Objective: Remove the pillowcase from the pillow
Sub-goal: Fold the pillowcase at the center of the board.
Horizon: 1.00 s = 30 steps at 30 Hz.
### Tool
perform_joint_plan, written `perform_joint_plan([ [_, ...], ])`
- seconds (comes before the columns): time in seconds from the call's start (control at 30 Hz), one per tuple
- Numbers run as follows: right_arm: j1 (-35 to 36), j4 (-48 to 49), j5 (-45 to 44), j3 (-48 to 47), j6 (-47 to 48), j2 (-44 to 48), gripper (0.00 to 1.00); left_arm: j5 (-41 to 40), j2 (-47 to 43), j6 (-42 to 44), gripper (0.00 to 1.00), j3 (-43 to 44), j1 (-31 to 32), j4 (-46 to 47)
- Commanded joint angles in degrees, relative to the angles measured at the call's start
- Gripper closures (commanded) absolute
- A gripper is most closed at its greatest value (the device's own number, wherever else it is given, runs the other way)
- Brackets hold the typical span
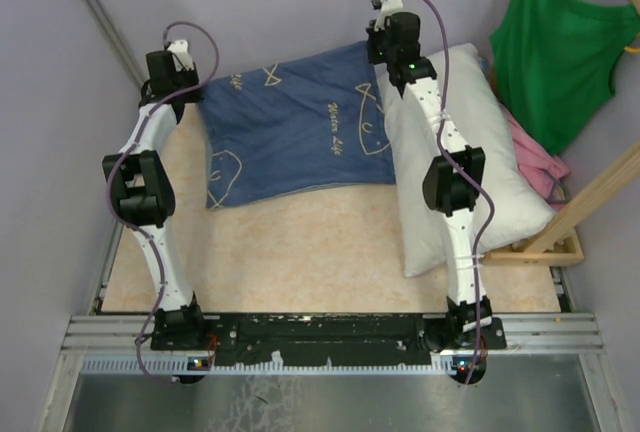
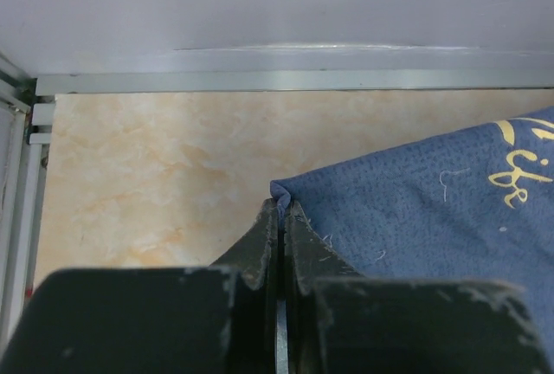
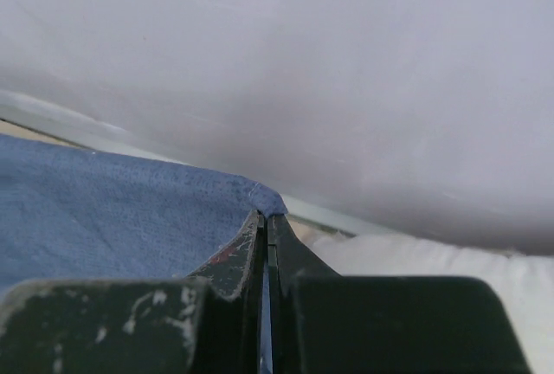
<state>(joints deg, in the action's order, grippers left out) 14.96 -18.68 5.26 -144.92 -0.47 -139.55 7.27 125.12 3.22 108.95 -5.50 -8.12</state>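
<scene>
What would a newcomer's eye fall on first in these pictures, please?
The dark blue pillowcase spread across the table's far side, the left gripper and right gripper each shut on a corner. The bare white pillow lies right of it; a green tank top hangs beyond.

White arm links [image 1: 165, 262], black joint housings [image 1: 140, 190], purple-grey cables [image 1: 440, 52], scuffed black pincer fingers [image 2: 260, 246]

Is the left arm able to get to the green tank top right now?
Probably not. The left gripper is shut on a corner of the pillowcase at the far left, while the green tank top hangs far right, beyond the right arm and pillow.
</scene>
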Motion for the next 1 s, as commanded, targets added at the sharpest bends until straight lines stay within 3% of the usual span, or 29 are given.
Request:
perform_joint_plan([
  [0.0, -0.8, 5.2, 3.4, -3.5, 3.5, 3.8, 1.00, 2.6, -0.9, -0.8, 1.00, 2.2, -0.3, 0.7],
  [0.23, -0.8, 9.4, 6.5, 11.3, 4.1, 10.5, 1.00, 2.5, -1.0, 0.7, 1.00, 0.8, -0.3, 1.2],
  [0.47, -0.9, 15.5, 5.8, 28.2, 4.7, 18.9, 1.00, -0.2, -3.7, 2.2, 1.00, -6.5, -0.5, 3.9],
  [0.8, -1.7, 14.5, 5.3, 34.4, 4.1, 23.4, 1.00, -3.5, -9.2, 1.8, 1.00, -14.5, -0.7, 5.9],
  [0.97, -1.2, 13.2, 5.6, 34.6, 3.0, 23.2, 1.00, -8.0, -8.1, 4.1, 1.00, -11.9, -1.5, 4.9],
])
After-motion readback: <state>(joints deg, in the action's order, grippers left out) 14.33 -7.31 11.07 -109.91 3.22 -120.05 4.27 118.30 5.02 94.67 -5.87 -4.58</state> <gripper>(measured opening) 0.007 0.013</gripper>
